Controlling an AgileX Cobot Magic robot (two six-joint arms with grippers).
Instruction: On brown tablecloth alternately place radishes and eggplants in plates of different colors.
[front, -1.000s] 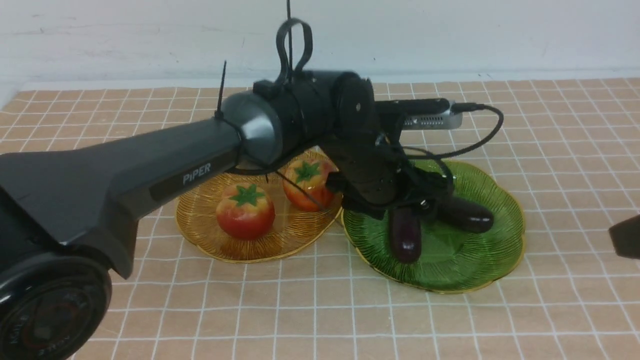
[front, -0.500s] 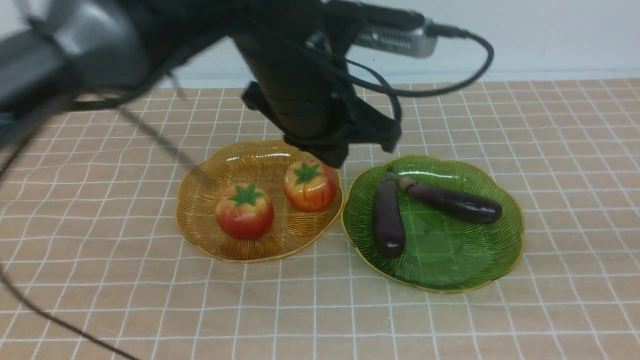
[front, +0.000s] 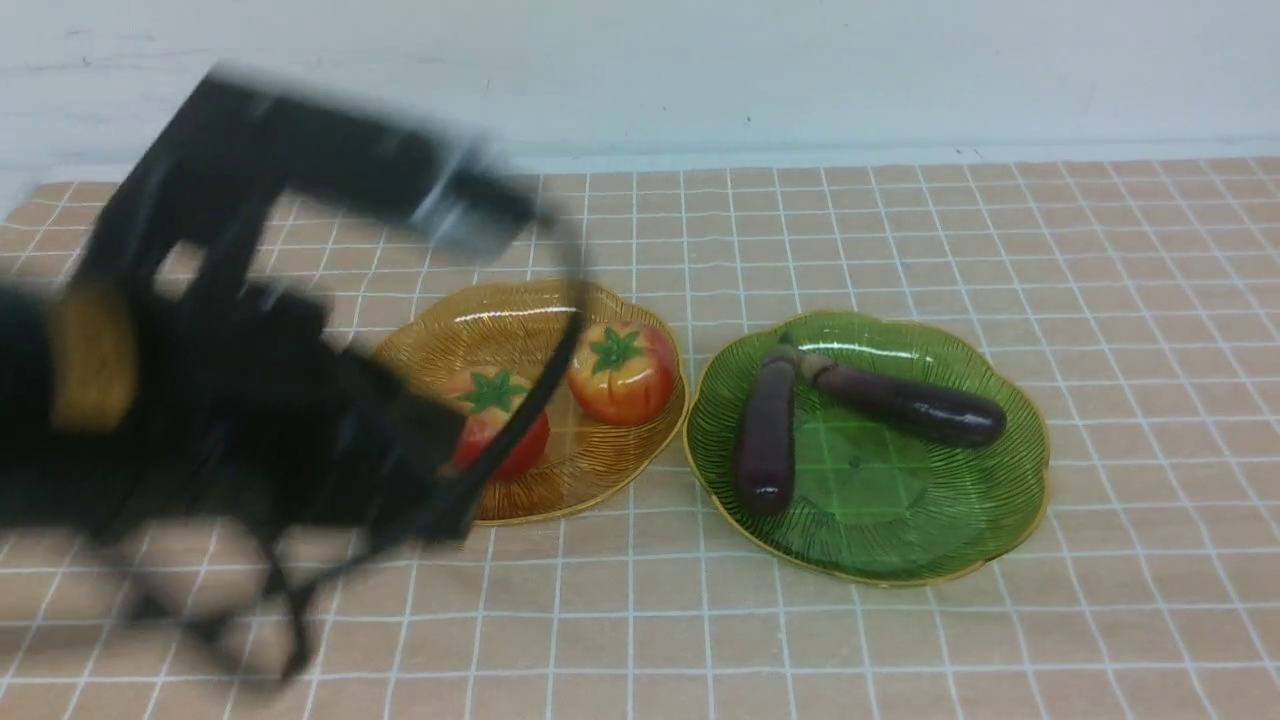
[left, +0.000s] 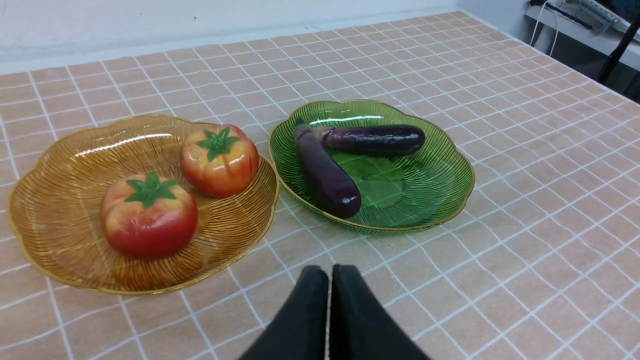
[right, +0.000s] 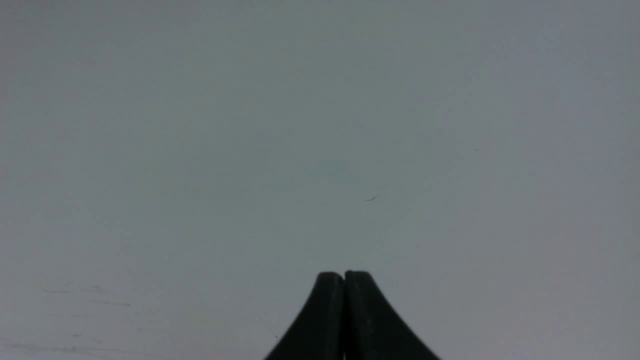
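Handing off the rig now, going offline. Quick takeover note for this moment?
Left gripper: shut, empty, above the brown tablecloth, clear of both plates.
Right gripper: shut, empty, facing a blank grey surface.
Both radishes in the amber plate; both eggplants in the green plate.
Done: all four plated by kind. Left: nothing loose in view.

The left arm fills the near left of the front view as a dark, blurred mass. The left gripper has its black fingertips pressed together, empty. The right gripper is likewise closed, holding nothing.
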